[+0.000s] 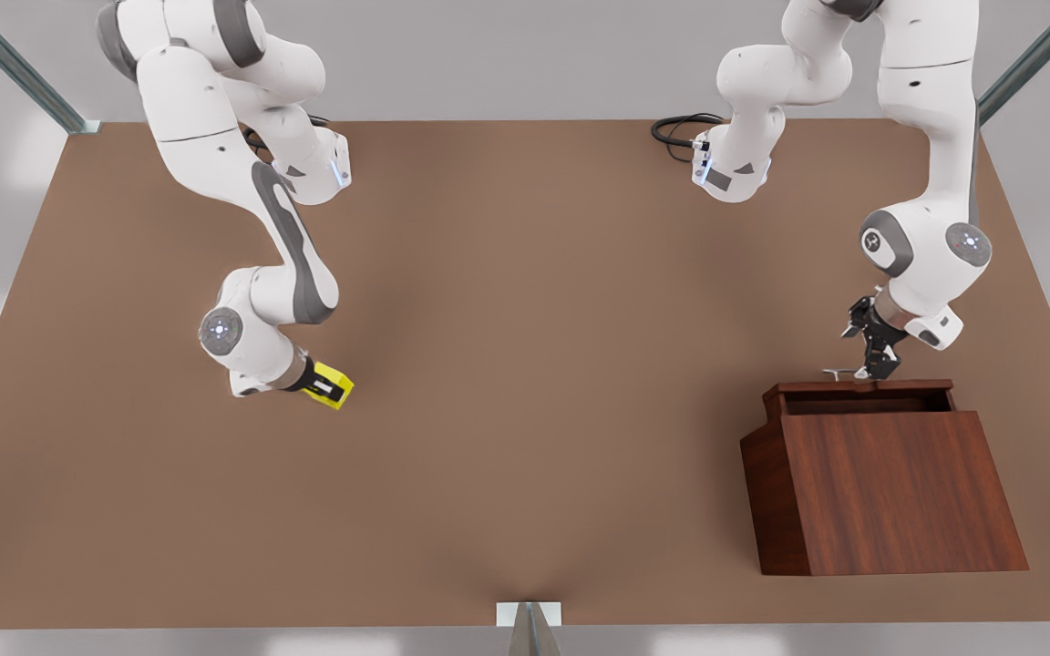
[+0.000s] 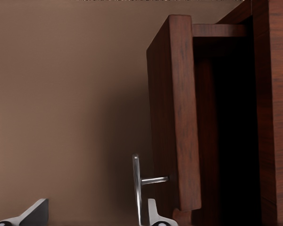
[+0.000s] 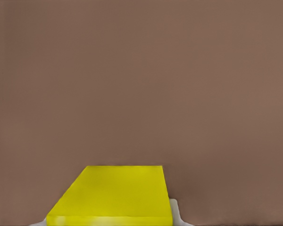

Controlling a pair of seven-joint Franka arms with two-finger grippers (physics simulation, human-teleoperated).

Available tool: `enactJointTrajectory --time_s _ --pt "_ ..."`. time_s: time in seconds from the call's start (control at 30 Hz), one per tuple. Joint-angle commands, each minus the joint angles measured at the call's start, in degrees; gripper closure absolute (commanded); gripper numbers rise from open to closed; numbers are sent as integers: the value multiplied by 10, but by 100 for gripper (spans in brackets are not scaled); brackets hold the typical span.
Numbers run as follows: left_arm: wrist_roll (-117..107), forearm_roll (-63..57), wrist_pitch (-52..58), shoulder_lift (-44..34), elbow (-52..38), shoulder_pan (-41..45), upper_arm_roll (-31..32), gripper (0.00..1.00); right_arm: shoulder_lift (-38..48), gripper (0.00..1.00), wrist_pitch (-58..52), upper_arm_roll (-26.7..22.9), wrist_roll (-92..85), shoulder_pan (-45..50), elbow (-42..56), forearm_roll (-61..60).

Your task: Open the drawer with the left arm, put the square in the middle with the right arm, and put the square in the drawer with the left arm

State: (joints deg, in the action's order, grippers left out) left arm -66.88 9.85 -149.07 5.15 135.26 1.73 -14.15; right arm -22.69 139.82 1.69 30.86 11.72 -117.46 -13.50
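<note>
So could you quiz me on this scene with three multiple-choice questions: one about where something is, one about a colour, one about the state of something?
1. Where is the square?
A. Inside the drawer
B. In the right gripper, at the front view's left
C. On top of the cabinet

2. What colour is the square?
A. Yellow
B. Blue
C. Red

3. What state is the drawer in?
A. Pushed fully shut
B. Lifted out onto the table
C. Pulled partly open

Answers:
1 B: the gripper's fingers clamp the cube, far from the cabinet.
2 A: it shows bright yellow in the front and right wrist views.
3 C: its front stands out from the cabinet, a dark gap behind it, with the left gripper open at the handle.
</note>
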Motion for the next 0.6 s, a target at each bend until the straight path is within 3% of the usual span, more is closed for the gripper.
enactJointTrajectory --time_s 0.0,0.4,0.57 --pt "0 -1 0 -1 2 0 0 0 -2 36 -1 6 17 1 5 1" --pt "-1 -1 7 -78 81 1 -19 0 -219 35 2 -7 537 312 325 3" --pt "-1 -1 15 -109 100 4 -31 0 -299 35 6 -13 662 373 447 5"
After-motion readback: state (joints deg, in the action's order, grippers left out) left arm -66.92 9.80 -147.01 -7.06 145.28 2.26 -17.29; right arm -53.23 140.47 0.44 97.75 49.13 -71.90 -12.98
